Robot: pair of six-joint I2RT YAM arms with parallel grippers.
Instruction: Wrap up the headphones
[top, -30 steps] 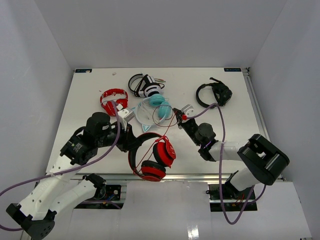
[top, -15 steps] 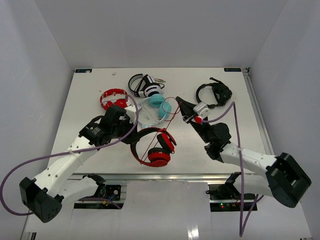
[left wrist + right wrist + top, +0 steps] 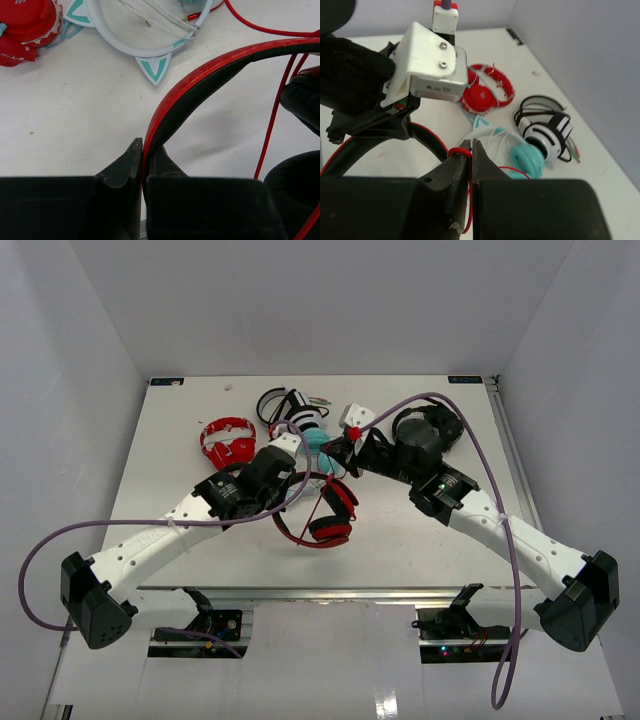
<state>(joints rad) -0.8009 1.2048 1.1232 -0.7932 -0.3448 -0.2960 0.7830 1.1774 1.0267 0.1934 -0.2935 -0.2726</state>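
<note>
Headphones under task, a large over-ear pair with black headband, red trim and round red-and-black ear cups (image 3: 325, 518), sit near the middle of the white desk (image 3: 170, 480), slightly toward its near edge. The left gripper (image 3: 144, 159) is clamped on the headband, one finger tight against each face. The right gripper (image 3: 471, 150) is closed on the thin red cable (image 3: 459, 149), which loops over one fingertip.

Surroundings: a white cat-ear headset with teal trim (image 3: 155, 67) lies just beyond the headphones toward the far edge, close to the cable run. A smaller all-red pair (image 3: 228, 440) lies to its left. A black-and-white striped headset (image 3: 285, 410) is nearer the far edge. An all-black headset (image 3: 452, 428) toward the far right corner is partly covered by the right arm.

View differences: both wrist views show the grip on the headband. Only the right wrist view shows the cable pinch, and there the left arm's white camera housing (image 3: 427, 65) blocks much of the desk. Whether the ear cups rest on the desk cannot be told.
</note>
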